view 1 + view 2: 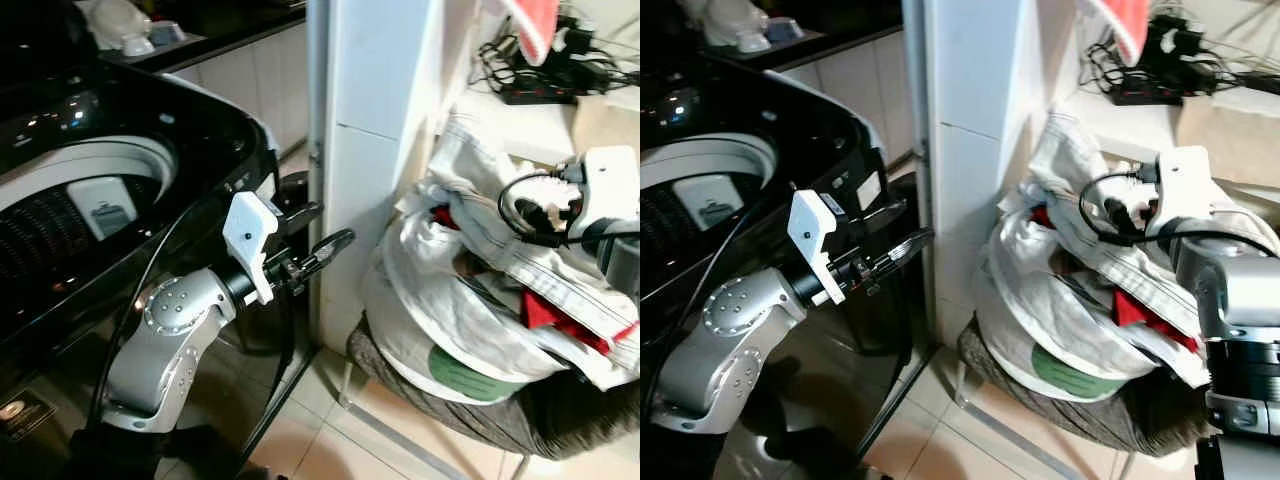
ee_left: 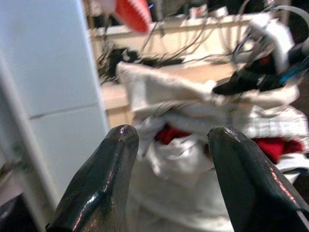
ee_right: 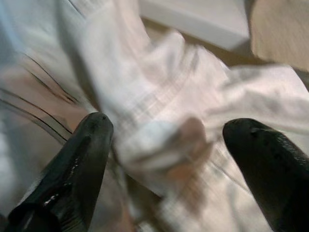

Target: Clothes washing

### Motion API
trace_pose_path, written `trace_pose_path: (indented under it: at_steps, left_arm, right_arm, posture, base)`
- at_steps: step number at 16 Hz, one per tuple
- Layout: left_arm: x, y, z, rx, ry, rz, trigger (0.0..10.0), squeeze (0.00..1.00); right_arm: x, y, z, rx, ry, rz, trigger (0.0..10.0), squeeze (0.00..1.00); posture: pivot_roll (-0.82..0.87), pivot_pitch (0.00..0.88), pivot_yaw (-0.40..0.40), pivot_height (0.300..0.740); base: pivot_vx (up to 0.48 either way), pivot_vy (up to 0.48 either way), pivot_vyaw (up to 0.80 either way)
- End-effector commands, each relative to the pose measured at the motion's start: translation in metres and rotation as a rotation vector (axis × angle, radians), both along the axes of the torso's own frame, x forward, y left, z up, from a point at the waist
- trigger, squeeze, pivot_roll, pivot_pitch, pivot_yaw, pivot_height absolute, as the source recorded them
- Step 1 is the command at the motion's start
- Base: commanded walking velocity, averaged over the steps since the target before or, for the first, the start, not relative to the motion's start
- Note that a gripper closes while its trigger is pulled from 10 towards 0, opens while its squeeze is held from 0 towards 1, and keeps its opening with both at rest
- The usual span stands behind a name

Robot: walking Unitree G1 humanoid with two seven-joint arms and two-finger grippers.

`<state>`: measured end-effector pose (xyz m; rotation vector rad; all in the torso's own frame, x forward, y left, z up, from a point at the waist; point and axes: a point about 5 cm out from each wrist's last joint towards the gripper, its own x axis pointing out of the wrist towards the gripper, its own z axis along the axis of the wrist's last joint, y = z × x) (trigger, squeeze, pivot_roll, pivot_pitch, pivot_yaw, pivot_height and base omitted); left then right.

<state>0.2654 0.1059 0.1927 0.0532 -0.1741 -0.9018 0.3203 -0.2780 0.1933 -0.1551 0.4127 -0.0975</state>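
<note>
White and red clothes heap in a basket on a dark cushioned seat; in the left eye view the left gripper, fingers apart and empty, hangs between that heap and the black washing machine, beside a white pillar. The right gripper sits over the heap.

In the left wrist view the fingers stand open, the clothes ahead between them.

In the right wrist view the fingers spread wide just above pale checked cloth, gripping nothing.
</note>
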Motion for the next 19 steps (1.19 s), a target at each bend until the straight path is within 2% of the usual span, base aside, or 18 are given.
trace_pose_path:
  at_steps: [1, 2, 4, 5, 6, 7, 12, 14, 19]
  left_arm:
    - [-0.006, -0.005, 0.003, 0.0, 0.007, -0.051, 10.0, 0.0]
    - [-0.013, -0.007, 0.001, 0.011, 0.022, -0.093, 10.0, 0.0]
    - [-0.016, -0.008, 0.0, 0.024, 0.03, -0.104, 10.0, 0.0]
    - [-0.017, -0.009, 0.002, 0.017, 0.031, -0.105, 10.0, 0.0]
    - [-0.017, -0.009, 0.002, 0.015, 0.032, -0.104, 10.0, 0.0]
    - [-0.017, -0.009, 0.003, 0.016, 0.034, -0.103, 10.0, 0.0]
    - [-0.016, -0.008, 0.002, 0.029, 0.047, -0.083, 10.0, 0.0]
    - [-0.016, -0.006, -0.001, 0.062, 0.05, -0.066, 10.0, 0.0]
    - [-0.018, -0.007, -0.002, 0.068, 0.044, -0.084, 10.0, 0.0]
  right_arm:
    - [0.0, -0.003, -0.006, -0.003, 0.023, 0.002, 10.0, 0.0]
    - [-0.001, -0.005, -0.016, 0.018, 0.071, 0.008, 10.0, 0.0]
    - [-0.001, -0.007, -0.025, 0.039, 0.104, 0.008, 10.0, 0.0]
    - [-0.001, -0.008, -0.031, 0.066, 0.117, 0.007, 2.7, 0.0]
    - [-0.001, -0.008, -0.033, 0.071, 0.122, 0.008, 2.7, 0.0]
    - [-0.001, -0.01, -0.035, 0.072, 0.125, 0.005, 0.0, 0.0]
    - [0.001, -0.01, -0.035, 0.06, 0.116, 0.036, 0.0, 0.0]
    - [0.002, -0.01, -0.035, 0.062, 0.108, 0.036, 0.0, 0.0]
    - [0.004, -0.012, -0.029, 0.037, 0.076, 0.035, 0.0, 0.0]
  posture:
    - [-0.02, 0.0, 0.018, 0.74]
    - [-0.02, 0.0, 0.013, 0.74]
    - [-0.01, 0.0, 0.011, 0.74]
    - [-0.01, 0.0, 0.012, 0.74]
    - [-0.01, 0.0, 0.012, 0.74]
    - [-0.01, 0.0, 0.012, 0.74]
    - [-0.02, 0.0, 0.012, 0.74]
    - [-0.01, 0.0, 0.01, 0.74]
    - [-0.02, 0.0, 0.017, 0.74]
  base:
    - [0.0, 0.0, 0.0]
    - [0.0, 0.0, 0.0]
    - [0.0, 0.0, 0.0]
    - [0.0, 0.0, 0.0]
    - [0.0, 0.0, 0.0]
    - [0.0, 0.0, 0.0]
    - [0.0, 0.0, 0.0]
    - [0.0, 0.0, 0.0]
    - [0.0, 0.0, 0.0]
